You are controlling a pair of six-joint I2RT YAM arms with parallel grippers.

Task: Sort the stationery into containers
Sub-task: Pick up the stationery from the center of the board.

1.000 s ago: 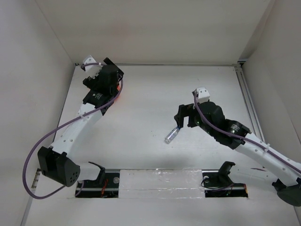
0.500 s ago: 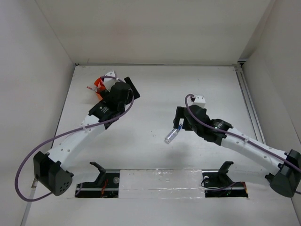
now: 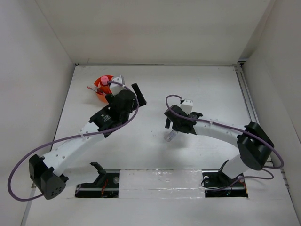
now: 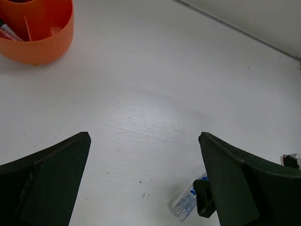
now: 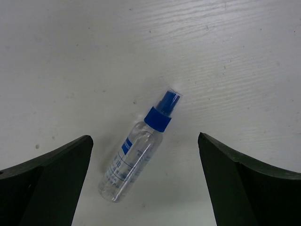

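Orange plastic makes up the round tub (image 3: 99, 93), which is seen at about 10 o'clock on the white table (image 3: 202, 89) in the top view. A pink cap (image 3: 104, 81) is shown inside it, and a red pen (image 3: 91, 88) is seen jutting over its rim toward 9 o'clock. In the left wrist view the tub's ribbed wall and an inner divider (image 4: 27, 29) are made out at 11 o'clock.

The left gripper (image 4: 144, 135) is held with its jaws spread wide, and nothing is gripped. It is placed near the tub, on the tub's 4 o'clock side, and apart from it.

A clear bottle (image 5: 129, 162) with a blue cap (image 5: 159, 117) is laid flat on the table, a little toward 5 o'clock from the table's middle and well apart from the tub. In the right wrist view its cap is pointed to 1 o'clock. The right gripper (image 5: 144, 137) is poised over the bottle with its jaws wide apart, one finger to each side. Neither finger is seen touching the bottle, so it is not gripped. The same bottle is caught at 5 o'clock in the left wrist view, where its cap end is partly covered by a dark part.
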